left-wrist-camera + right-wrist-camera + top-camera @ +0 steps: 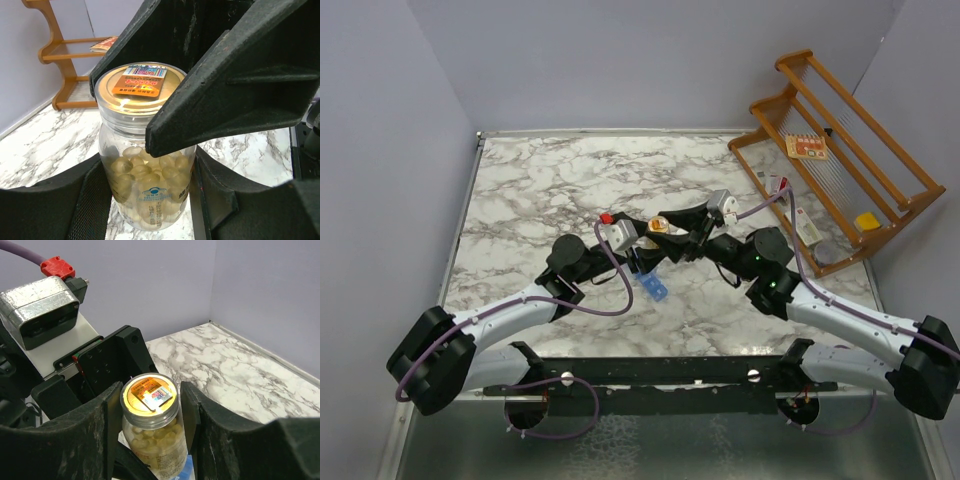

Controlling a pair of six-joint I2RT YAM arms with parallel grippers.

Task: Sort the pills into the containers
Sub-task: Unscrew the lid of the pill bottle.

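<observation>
Overhead, two black robot arms meet near the middle of a white-and-grey marbled tabletop [540,190]. Between them stands a small clear jar [145,175], upright, with a gold lid [149,394] bearing an orange and multicoloured sticker. The jar is mostly full of pale yellow, rounded pills [142,172].

The left arm's fingers [55,200] are about half open and closed against the lower body of the jar, one on each side, holding it. The right arm's fingers [75,440] reach in from the opposite side and sit tight beside the lid, one on each side. Whether they are actually pressing on the lid cannot be told.

The containers [653,288], a narrow strip of translucent blue compartments, lie on the tabletop just in front of the jar, on the side nearer the arm bases, partly hidden beneath the fingers.

A wooden rack [840,150] stands at the far right edge, with a few small items on it.
</observation>
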